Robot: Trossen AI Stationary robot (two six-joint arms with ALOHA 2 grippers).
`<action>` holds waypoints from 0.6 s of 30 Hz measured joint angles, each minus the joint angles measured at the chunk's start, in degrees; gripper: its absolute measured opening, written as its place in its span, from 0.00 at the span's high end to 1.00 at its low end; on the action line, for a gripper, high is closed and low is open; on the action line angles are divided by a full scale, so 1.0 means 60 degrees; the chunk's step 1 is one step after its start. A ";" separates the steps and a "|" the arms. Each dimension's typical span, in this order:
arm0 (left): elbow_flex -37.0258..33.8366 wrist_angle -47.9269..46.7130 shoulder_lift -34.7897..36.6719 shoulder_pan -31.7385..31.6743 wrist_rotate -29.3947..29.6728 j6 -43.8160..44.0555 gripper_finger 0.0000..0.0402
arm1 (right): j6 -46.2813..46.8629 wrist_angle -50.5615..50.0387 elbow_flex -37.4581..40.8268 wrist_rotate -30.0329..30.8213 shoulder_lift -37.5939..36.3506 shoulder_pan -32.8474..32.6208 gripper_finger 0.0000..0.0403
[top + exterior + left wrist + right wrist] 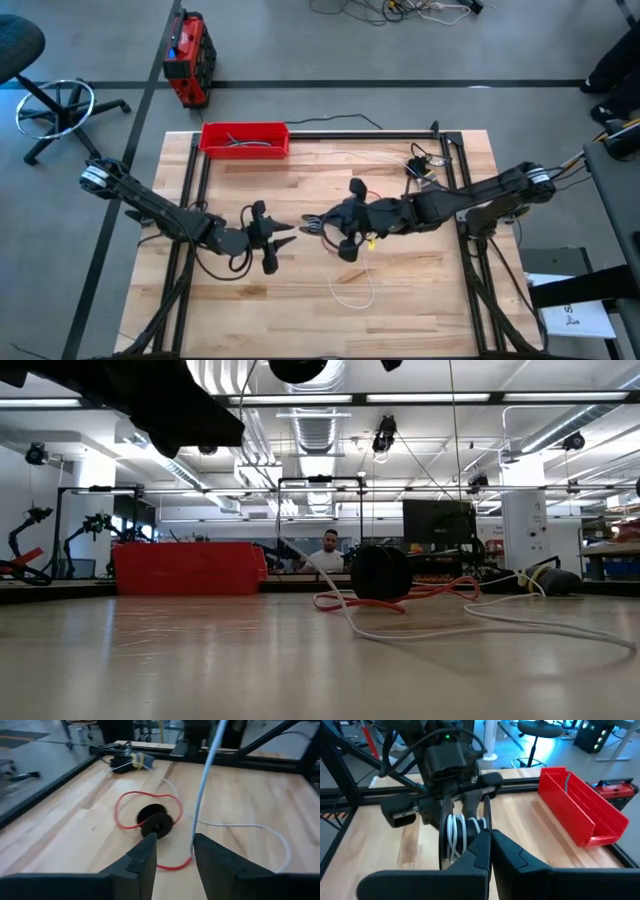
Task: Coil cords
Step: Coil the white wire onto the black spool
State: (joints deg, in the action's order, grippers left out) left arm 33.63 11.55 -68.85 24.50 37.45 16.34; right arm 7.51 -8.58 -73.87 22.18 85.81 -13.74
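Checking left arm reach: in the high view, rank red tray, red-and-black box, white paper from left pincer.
From left pincer:
1. Red tray, table's far edge.
2. Red-and-black box, floor beyond the tray.
3. White paper, far right, off the table.

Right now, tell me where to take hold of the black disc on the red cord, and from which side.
Grip the black disc across its two flat faces, coming down from above. It seems to stand on its edge, so the upper rim is free, while the red cord lies looped around it low down and could snag a sideways approach.
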 joint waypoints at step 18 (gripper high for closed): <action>0.0105 -0.1417 0.1748 0.0351 -0.0167 -0.0631 0.67 | -0.0493 -0.0890 0.0000 -0.0738 -0.1079 0.0004 1.00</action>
State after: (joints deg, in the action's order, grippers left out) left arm 34.26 3.05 -58.36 26.61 36.45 12.56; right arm 4.56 -13.92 -73.87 17.76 79.33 -13.72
